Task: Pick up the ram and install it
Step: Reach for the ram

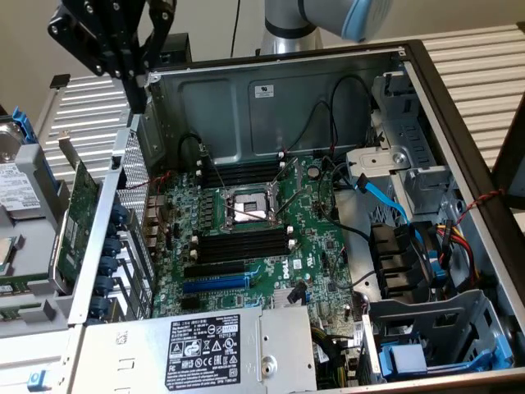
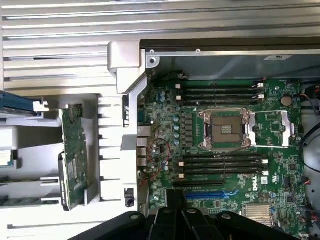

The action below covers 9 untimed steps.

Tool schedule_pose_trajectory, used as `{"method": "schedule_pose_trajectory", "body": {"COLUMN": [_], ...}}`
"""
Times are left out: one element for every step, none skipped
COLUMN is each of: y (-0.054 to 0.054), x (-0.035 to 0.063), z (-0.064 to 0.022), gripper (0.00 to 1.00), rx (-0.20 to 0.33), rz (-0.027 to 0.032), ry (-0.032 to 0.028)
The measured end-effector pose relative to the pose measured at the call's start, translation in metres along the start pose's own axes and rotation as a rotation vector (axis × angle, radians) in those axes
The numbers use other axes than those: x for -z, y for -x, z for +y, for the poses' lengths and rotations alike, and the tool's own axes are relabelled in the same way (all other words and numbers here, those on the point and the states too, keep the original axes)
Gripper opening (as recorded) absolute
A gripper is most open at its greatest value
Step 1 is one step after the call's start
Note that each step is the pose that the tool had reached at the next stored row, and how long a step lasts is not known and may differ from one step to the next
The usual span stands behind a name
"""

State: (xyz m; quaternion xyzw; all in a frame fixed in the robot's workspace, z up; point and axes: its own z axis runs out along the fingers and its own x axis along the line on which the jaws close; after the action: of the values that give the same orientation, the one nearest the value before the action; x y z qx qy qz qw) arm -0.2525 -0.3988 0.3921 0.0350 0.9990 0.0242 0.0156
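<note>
exterior: oblique from above, near open case (image 1: 246,107) | wrist: straight down from overhead | shared: motherboard (image 1: 320,271)

We see a green motherboard (image 1: 267,264) with black slots (image 1: 242,244) tipped white, one blue slot (image 1: 215,284), a bright blue cable (image 1: 385,199) at the frame's right, and a grey case (image 1: 238,103) on a pale striped bench (image 1: 476,66).

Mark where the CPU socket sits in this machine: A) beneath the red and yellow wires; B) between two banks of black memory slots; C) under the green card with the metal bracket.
B: the CPU socket lies mid-motherboard, with one bank of memory slots on one side and a second bank on the other, while the green card lies outside the case.
</note>
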Motion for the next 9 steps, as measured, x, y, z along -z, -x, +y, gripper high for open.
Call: {"method": "schedule_pose_trajectory", "body": {"y": [-0.004, -0.009, -0.014, -0.018, -0.023, -0.027, -0.032, -0.036, -0.041], "x": [0.0000, 0.0001, 0.0001, 0.0002, 0.0002, 0.0002, 0.0002, 0.0003, 0.0003], "z": [-0.0003, -0.0007, -0.0009, -0.0012, -0.0016, -0.0019, -0.0023, -0.0025, -0.0029], "gripper": [0.11, 0.11, 0.11, 0.11, 0.11, 0.11, 0.11, 0.11, 0.11], "rx": [0.000, 0.000, 0.000, 0.000, 0.000, 0.000, 0.000, 0.000, 0.000], "rz": [-0.0001, -0.0001, -0.0001, 0.0000, -0.0001, 0.0000, -0.0001, -0.0001, -0.0001], "ry": [0.0001, 0.0000, 0.0001, 0.0000, 0.0000, 0.0001, 0.0000, 0.0000, 0.0000]}}
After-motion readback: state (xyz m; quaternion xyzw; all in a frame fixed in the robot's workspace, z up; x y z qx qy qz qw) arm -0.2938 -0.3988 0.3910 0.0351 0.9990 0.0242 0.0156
